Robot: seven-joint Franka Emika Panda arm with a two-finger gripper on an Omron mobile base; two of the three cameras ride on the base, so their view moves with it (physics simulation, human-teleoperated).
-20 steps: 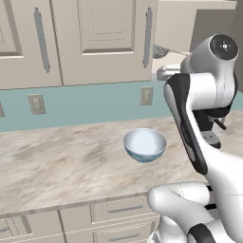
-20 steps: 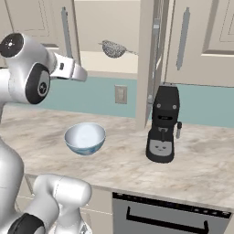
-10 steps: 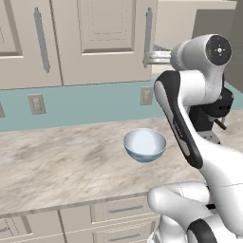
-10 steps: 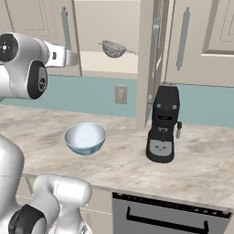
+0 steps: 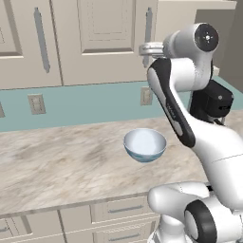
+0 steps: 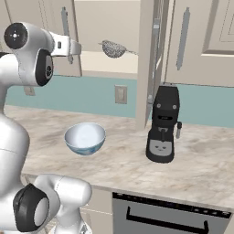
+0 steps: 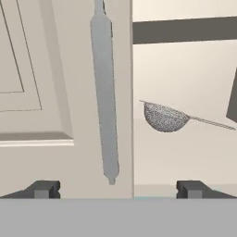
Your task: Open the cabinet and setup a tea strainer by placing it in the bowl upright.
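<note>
Hand view looks straight into the cabinet (image 7: 65, 92): its left door is closed, with the long grey bar handle (image 7: 105, 92) running vertically ahead of the claw (image 7: 118, 189), while the right side stands open onto the pale shelf (image 7: 185, 157). The claw is spread wide, both dark tips far apart and nothing between them. The tea strainer (image 7: 165, 116) sits on that shelf, ahead of the claw and off toward its right fingertip, well apart from it. Its mesh basket hangs rounded side down with the rim up, and a thin wire handle runs out from the rim to the right, sloping slightly down, so its long axis lies roughly crosswise to the claw's line of approach. In the right base view the claw (image 6: 75, 47) is level with the strainer (image 6: 114, 48), just left of the opening, with the open door (image 6: 153, 59) edge-on beyond it. The bowl (image 6: 85, 139) rests on the surface (image 6: 201, 160) below, upright and empty. The reach likely needs a shift rightward, then forward.
</note>
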